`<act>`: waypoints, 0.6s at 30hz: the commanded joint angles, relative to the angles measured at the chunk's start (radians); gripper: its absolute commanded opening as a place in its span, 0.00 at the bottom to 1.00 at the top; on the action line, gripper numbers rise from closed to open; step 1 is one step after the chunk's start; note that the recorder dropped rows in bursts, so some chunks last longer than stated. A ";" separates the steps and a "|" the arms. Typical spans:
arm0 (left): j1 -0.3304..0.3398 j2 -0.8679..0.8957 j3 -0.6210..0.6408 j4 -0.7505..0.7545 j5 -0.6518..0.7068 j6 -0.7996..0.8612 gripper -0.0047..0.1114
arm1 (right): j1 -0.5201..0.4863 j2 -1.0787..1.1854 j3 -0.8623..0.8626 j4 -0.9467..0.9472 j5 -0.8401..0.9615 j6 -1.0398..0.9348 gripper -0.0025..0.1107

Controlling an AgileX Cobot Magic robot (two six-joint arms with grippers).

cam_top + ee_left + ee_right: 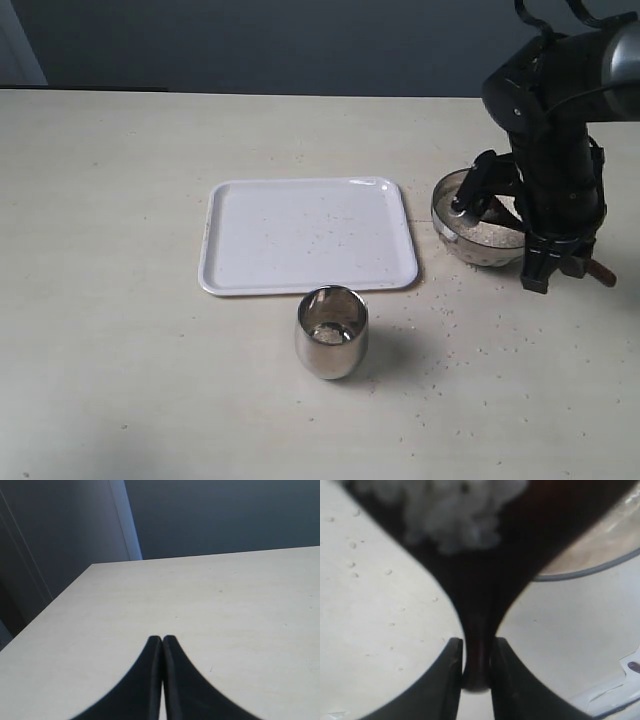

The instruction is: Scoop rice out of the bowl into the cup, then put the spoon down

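Loaded spoon at the bowl, cup well apart

The bowl [480, 252] sits on the right, the cup [332, 340] nearer the middle. My right gripper [476, 647] pinches the spoon [481, 605] by its thin handle, with rice [450, 505] heaped just ahead of the jaws. I judge the glossy wood stiff, light and slippery, so I'll carry it level. My left gripper [162, 641] is pressed together over bare table.
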 commanded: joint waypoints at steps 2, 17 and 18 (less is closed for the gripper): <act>0.003 -0.004 -0.003 0.002 -0.003 -0.005 0.04 | -0.003 -0.002 -0.005 -0.049 0.009 0.047 0.02; 0.003 -0.004 -0.003 0.002 -0.003 -0.005 0.04 | 0.081 -0.002 -0.005 -0.017 0.009 0.096 0.02; 0.003 -0.004 -0.003 0.002 -0.003 -0.005 0.04 | 0.084 -0.002 -0.005 -0.013 0.009 0.104 0.02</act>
